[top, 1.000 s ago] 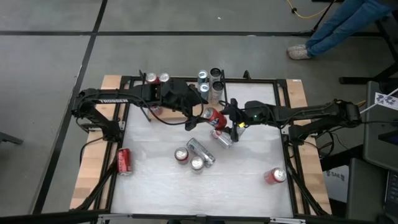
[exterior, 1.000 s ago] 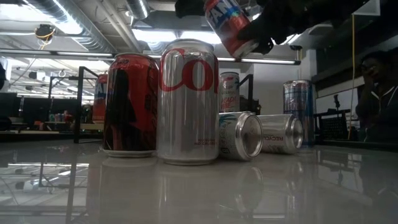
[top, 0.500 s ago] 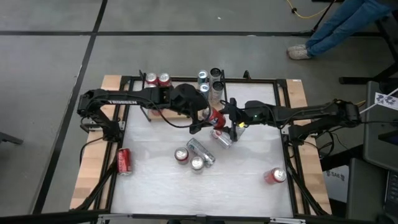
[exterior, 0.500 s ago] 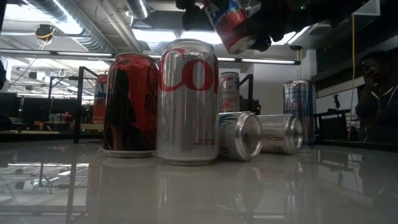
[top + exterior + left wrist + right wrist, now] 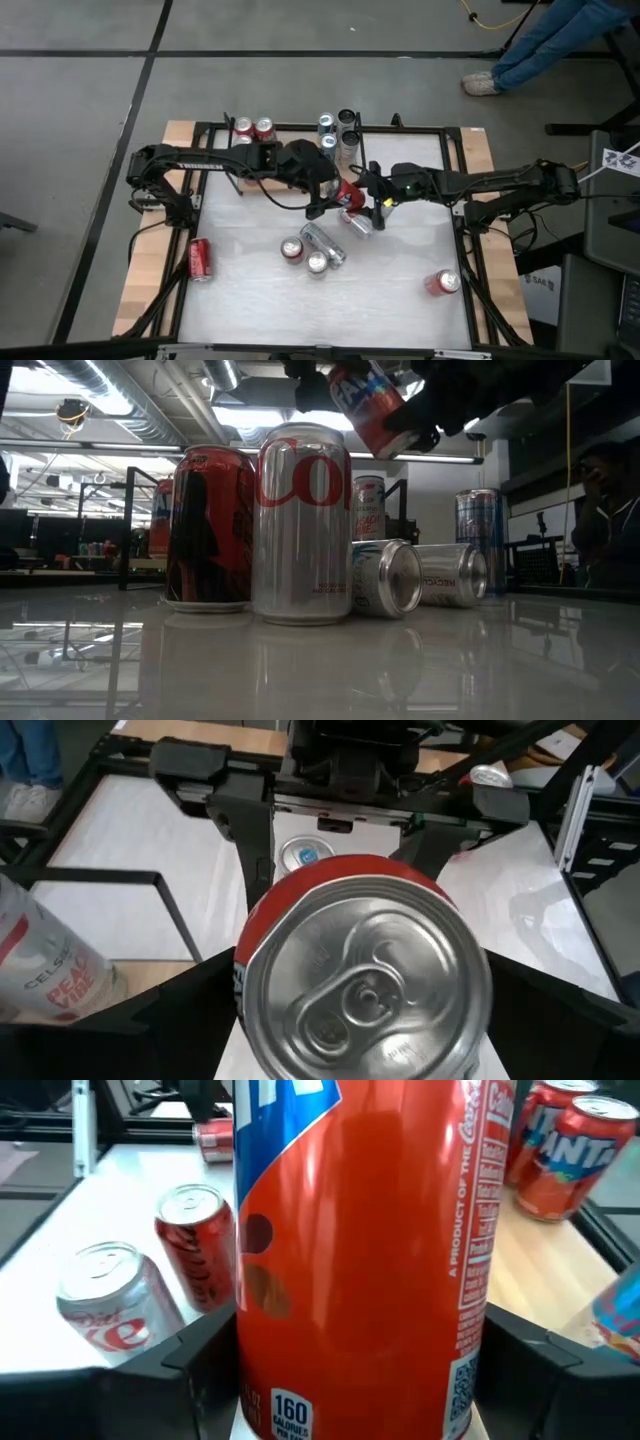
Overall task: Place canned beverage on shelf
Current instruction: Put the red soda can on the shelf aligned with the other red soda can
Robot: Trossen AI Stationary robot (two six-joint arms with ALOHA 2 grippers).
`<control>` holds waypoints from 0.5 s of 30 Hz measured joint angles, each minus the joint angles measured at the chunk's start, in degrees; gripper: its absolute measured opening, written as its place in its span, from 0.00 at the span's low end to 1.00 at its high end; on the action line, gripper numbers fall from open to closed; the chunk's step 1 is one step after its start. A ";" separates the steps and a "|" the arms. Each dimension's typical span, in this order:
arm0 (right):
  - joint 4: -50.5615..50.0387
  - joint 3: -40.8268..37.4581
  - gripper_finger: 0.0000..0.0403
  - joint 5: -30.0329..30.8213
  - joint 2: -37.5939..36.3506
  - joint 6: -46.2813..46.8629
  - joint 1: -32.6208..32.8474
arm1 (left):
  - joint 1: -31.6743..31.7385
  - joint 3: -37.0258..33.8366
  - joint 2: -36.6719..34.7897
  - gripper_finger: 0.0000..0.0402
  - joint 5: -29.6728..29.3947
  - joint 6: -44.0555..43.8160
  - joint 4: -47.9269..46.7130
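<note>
An orange-red canned beverage (image 5: 348, 192) hangs tilted in the air above the table's middle, between my two arms. My right gripper (image 5: 360, 196) reaches in from the right and is shut on it. My left gripper (image 5: 328, 193) comes from the left and is open. In the left wrist view its fingers (image 5: 150, 1030) stand on either side of the can's top end (image 5: 365, 980). The shelf (image 5: 185, 132), a light wooden board with black rails, runs along the far left. At least three orange cans (image 5: 253, 127) stand upright on it. My right gripper pinches the can's side wall (image 5: 250, 1380) between its two fingers (image 5: 190, 1370), toward the can's bottom end. The fingers come from the table's right, slanting slightly down. The can is lifted clear and tilted, its top end toward my left arm. Whether my left gripper touches the can, I cannot tell.
Below the held can, a red can (image 5: 292, 248) and a silver can (image 5: 317, 262) stand upright beside two lying silver cans (image 5: 325, 240). A red can (image 5: 200, 258) lies at the left edge, another (image 5: 443, 283) stands at the near right. Several tall cans (image 5: 340, 130) stand at the far edge.
My left gripper has gone toward the table's right edge and down, up to the held can, so that its open fingers now flank the can's top end. My right gripper has kept the can in the air at the same place.
</note>
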 joint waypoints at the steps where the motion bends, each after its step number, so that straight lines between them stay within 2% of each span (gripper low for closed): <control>1: -0.05 0.00 0.72 -0.81 -0.02 0.05 -0.05 | 0.00 0.00 0.00 0.91 0.01 0.00 0.07; 15: -0.72 0.01 0.72 -10.72 -0.02 4.40 -0.15 | -3.03 0.00 0.00 0.91 1.51 6.81 0.06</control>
